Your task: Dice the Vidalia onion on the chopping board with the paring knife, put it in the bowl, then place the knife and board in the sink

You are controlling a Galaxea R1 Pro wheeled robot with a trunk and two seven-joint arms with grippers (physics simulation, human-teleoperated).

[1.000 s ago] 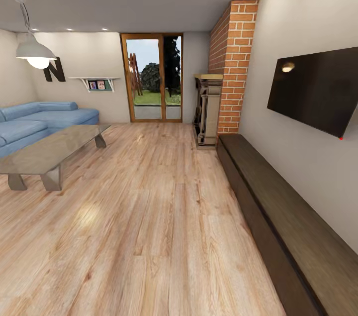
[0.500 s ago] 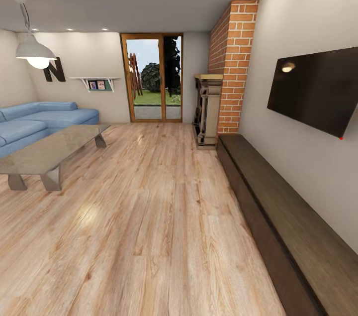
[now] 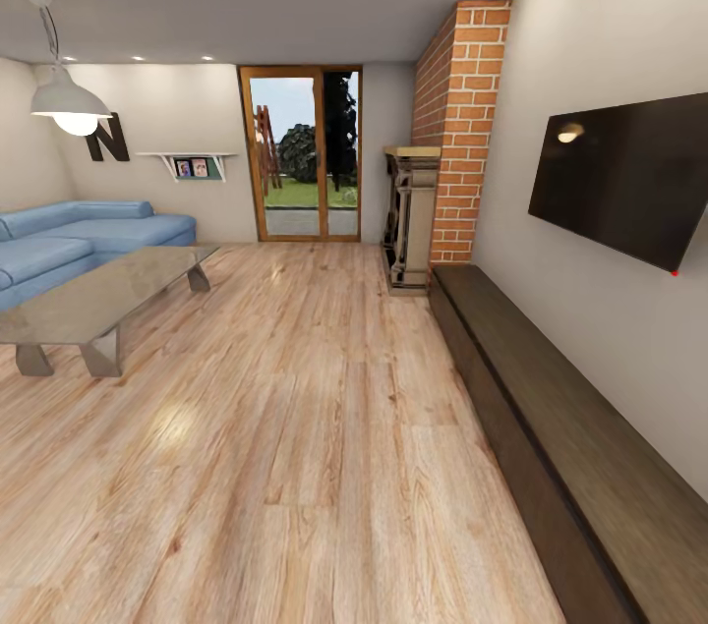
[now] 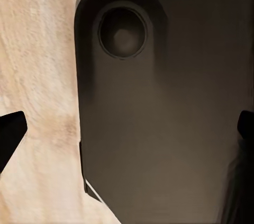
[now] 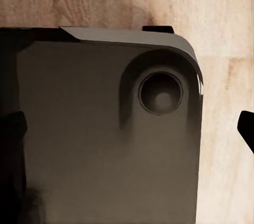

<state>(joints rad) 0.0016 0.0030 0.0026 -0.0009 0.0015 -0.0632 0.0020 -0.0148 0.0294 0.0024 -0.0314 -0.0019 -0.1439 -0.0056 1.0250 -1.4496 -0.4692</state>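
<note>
Indoors, the head camera faces a living room: a blue sofa (image 3: 88, 236) and a glass coffee table (image 3: 98, 295) at 9 o'clock, a dark wall television (image 3: 624, 177) at 3 o'clock over a long dark bench (image 3: 560, 427), a glazed garden door (image 3: 303, 152) at 12 o'clock. Each wrist camera looks down on the robot's dark base (image 4: 169, 128) over the wood floor (image 3: 295, 427). Left hand (image 4: 127, 128) and right hand (image 5: 132, 128) both show dark fingertips at opposite frame edges, spread wide, holding nothing

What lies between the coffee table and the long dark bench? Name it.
In the head view, nothing stands between the coffee table and the dark bench: that stretch is bare light wood floor.
</note>
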